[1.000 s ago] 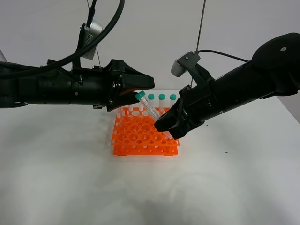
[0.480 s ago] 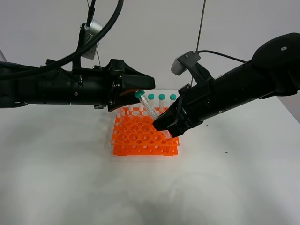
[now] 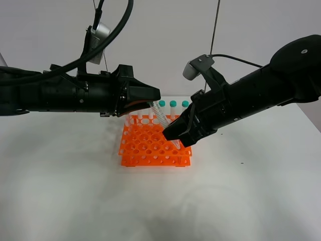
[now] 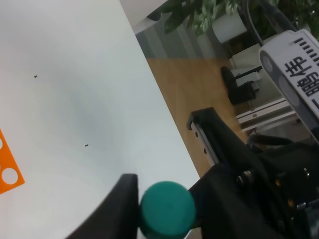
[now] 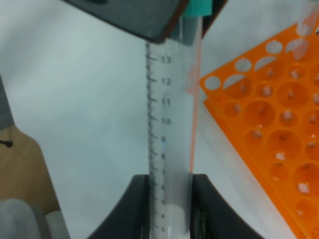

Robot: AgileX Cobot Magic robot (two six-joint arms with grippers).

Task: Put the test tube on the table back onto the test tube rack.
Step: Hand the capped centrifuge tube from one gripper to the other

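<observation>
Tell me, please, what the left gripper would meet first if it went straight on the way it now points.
The green cap of the test tube, which the right gripper holds tilted over the rack. The tip of the left gripper is at that cap; whether it touches is unclear.

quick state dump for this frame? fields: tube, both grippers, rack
test tube: off the table, tilted, held over the rack
right gripper: shut on the tube's lower part
left gripper: fingers flank the teal cap; cannot tell if clamped
test tube rack: orange, resting on the table
capped tubes: three visible, standing in the rack's back row
tube tip: hidden behind the right gripper; cannot tell if it is in a hole
</observation>
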